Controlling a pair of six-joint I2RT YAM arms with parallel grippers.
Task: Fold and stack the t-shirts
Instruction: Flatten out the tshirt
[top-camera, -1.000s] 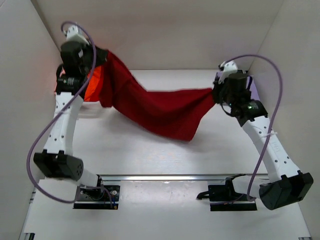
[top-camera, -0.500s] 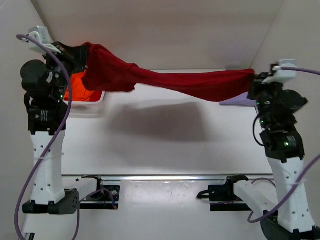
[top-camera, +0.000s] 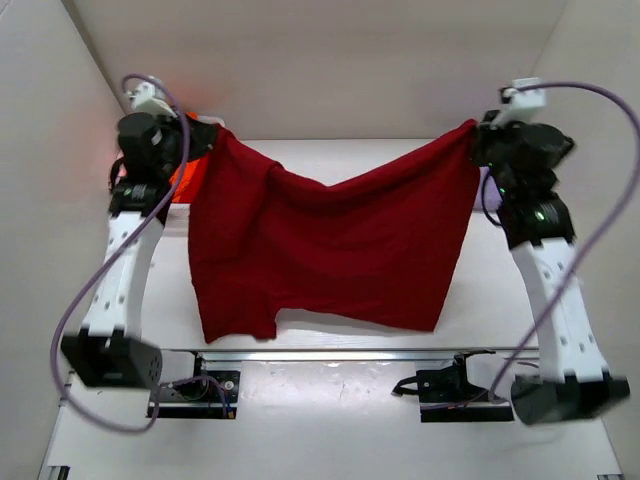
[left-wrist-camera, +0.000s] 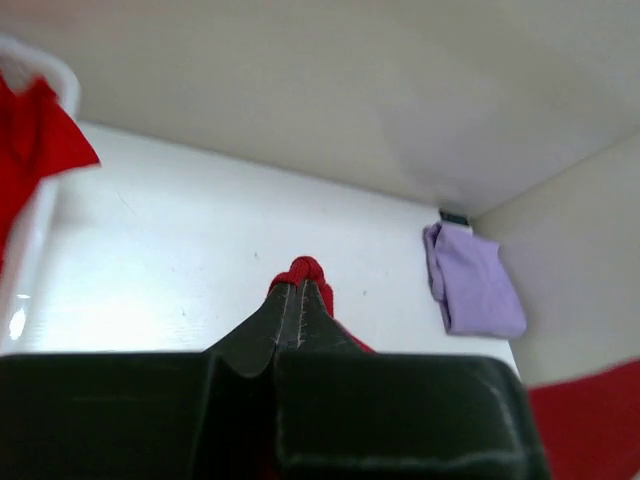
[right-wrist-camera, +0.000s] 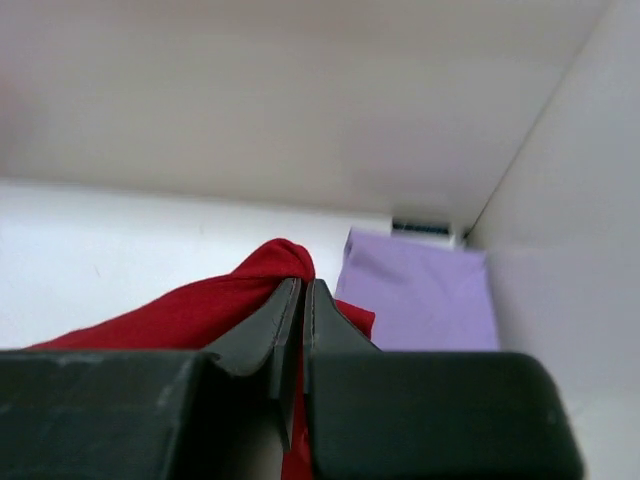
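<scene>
The large dark red t-shirt (top-camera: 330, 245) hangs spread between both arms above the table, its lower edge near the front. My left gripper (top-camera: 212, 133) is shut on its top left corner; the red cloth (left-wrist-camera: 300, 270) bunches at my fingertips (left-wrist-camera: 296, 292). My right gripper (top-camera: 472, 130) is shut on its top right corner, the red cloth (right-wrist-camera: 270, 265) pinched at the tips (right-wrist-camera: 302, 290). A folded lavender t-shirt (right-wrist-camera: 420, 295) lies at the back right corner and shows in the left wrist view (left-wrist-camera: 470, 280). An orange t-shirt (top-camera: 185, 175) peeks out behind the left arm.
The white basket (left-wrist-camera: 30, 240) stands at the back left with red-orange cloth (left-wrist-camera: 35, 140) in it. White walls close in the table at the back and both sides. A metal rail (top-camera: 330, 354) runs along the front by the arm bases.
Both arms came down and inward from a high stretched pose. The red shirt, pulled taut into a band half a second ago, now hangs open as a wide sheet.
</scene>
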